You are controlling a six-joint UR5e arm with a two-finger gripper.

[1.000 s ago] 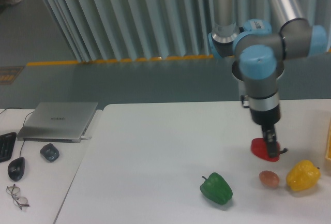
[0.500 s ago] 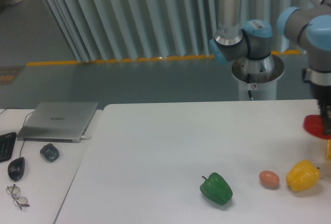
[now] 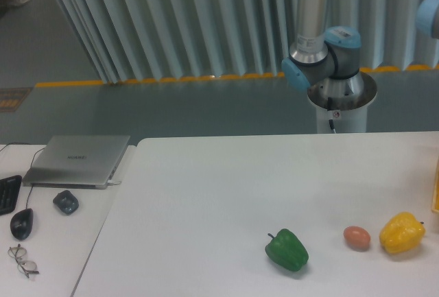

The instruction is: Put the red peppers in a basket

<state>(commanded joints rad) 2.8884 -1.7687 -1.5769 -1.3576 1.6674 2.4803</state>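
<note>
The gripper is out of the picture past the right edge, so its state cannot be told; only the arm's base and elbow joint show behind the table. The red pepper is not visible either. A thin strip of the basket shows at the right edge, just beyond the yellow pepper. Left of that pepper lie a small brown egg-shaped object and a green pepper.

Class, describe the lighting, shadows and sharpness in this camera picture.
Camera view: soft, even light; the green pepper, egg and yellow pepper cast only faint shadows on the table; overall slightly soft; basket cropped at the right edge.
</note>
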